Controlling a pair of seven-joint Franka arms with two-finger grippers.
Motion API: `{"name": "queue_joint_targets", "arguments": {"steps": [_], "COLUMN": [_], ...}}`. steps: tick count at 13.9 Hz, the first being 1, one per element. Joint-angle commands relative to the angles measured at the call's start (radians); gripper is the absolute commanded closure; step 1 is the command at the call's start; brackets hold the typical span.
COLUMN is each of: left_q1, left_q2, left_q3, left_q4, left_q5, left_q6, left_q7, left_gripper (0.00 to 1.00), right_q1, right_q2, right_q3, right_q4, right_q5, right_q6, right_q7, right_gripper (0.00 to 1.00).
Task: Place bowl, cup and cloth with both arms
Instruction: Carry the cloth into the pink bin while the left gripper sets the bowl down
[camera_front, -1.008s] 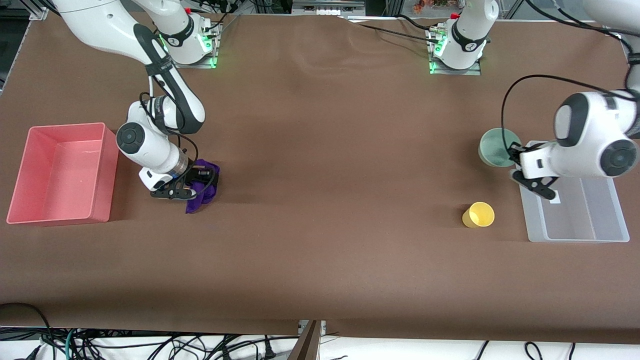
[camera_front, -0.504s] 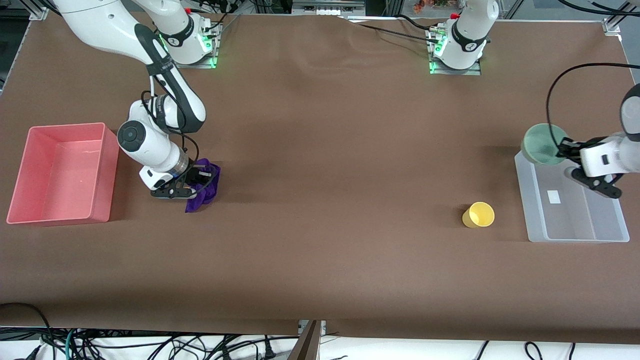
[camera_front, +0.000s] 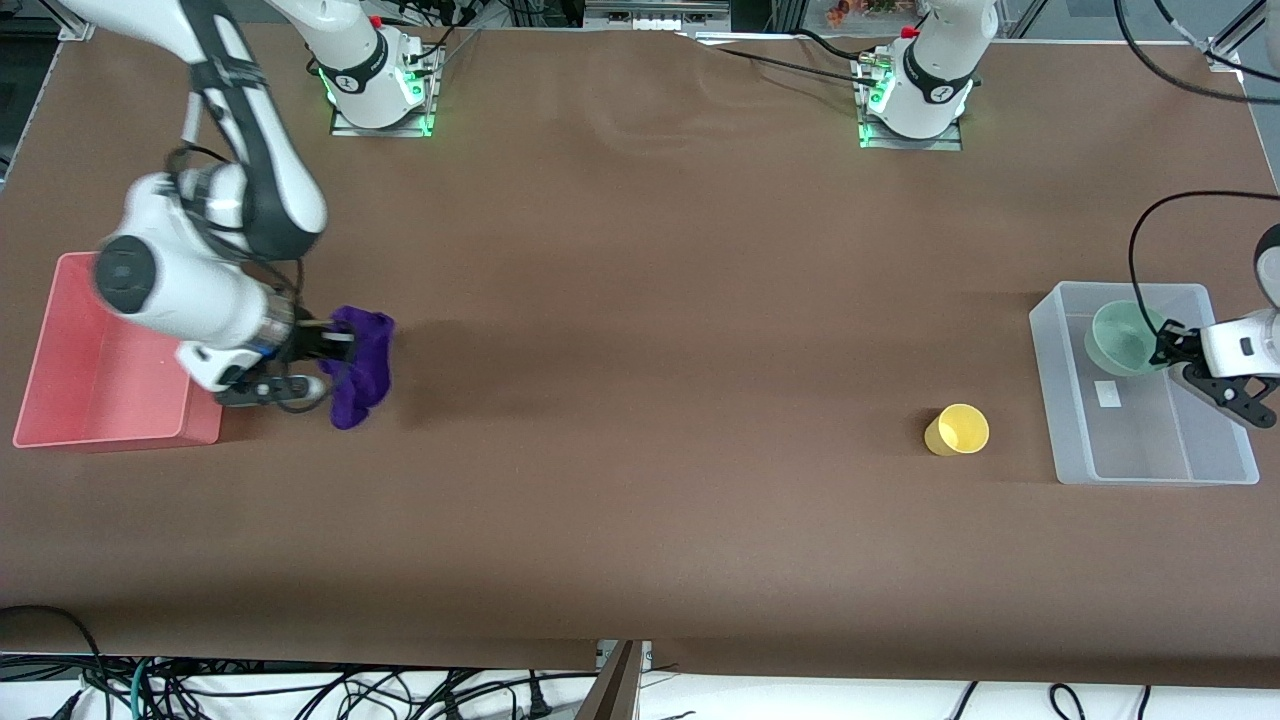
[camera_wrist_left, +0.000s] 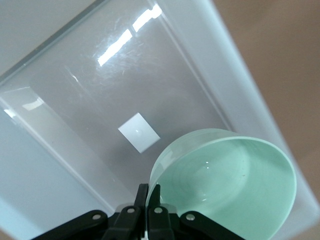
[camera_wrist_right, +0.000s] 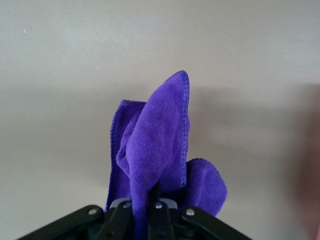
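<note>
Clear bin (camera_front: 1215, 470): a translucent rectangular tub set at the left arm's end of the table; a small white label (camera_wrist_left: 138, 132) is seen on its floor, and nothing rests on that floor.
Pink bin (camera_front: 60, 370): an open rectangular tub at the right arm's end of the table; no object is seen inside.
Bowl (camera_front: 1122, 337): pale mint green, smooth and plain, tilted; it is held in the air over the clear bin.
Left gripper (camera_front: 1172, 343): clenched on the bowl's rim, over the clear bin.
Cloth (camera_front: 360, 365): deep purple soft fabric, bunched and hanging in folds with a stitched hem visible; it is lifted off the table, over the brown surface just beside the pink bin.
Right gripper (camera_front: 322, 368): clamped on the cloth, over the table at the pink bin's edge.
Cup (camera_front: 957, 430): plain yellow, tapered, standing alone on the table near the clear bin, toward the front camera from the bowl.
Surface (camera_front: 640, 400): a brown mat is spread over the whole table.
Surroundings: black cables (camera_front: 300, 695) are seen along the table edge closest to the camera.
</note>
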Motion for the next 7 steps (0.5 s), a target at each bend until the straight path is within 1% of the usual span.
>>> {"name": "queue_joint_targets", "arguments": {"steps": [1,3,4,6,7], "left_q1": [0.02,0.041,0.049,0.054,0.054], "left_q2": [0.054,0.093,0.108,0.126,0.128], "left_q3": [-0.011,-0.011,-0.011,-0.011,-0.011], "left_q4": [0.035,0.034,0.034,0.034,0.034], "left_q5": [0.018,0.017,0.017,0.015,0.015], "left_q6": [0.032,0.063,0.075,0.077,0.077], "left_q7": [0.033,0.05,0.05,0.05,0.05], "left_gripper": [1.0,1.0,1.0,1.0,0.98], "right_q1": [-0.006,-0.006,-0.006,-0.006,-0.006], "right_q2": [0.01,0.012,0.01,0.0,0.0], "right_q3": [-0.079,-0.148,-0.176,-0.237,-0.277], "right_q4": [0.171,0.242,0.259,0.275,0.275], "right_q5": [-0.008,-0.011,-0.029,-0.107,-0.126], "right_q6": [-0.24,-0.346,-0.372,-0.386,-0.388], "right_q7": [-0.136,-0.239,-0.274,-0.372,-0.442], "right_gripper": [1.0,1.0,1.0,1.0,1.0]}}
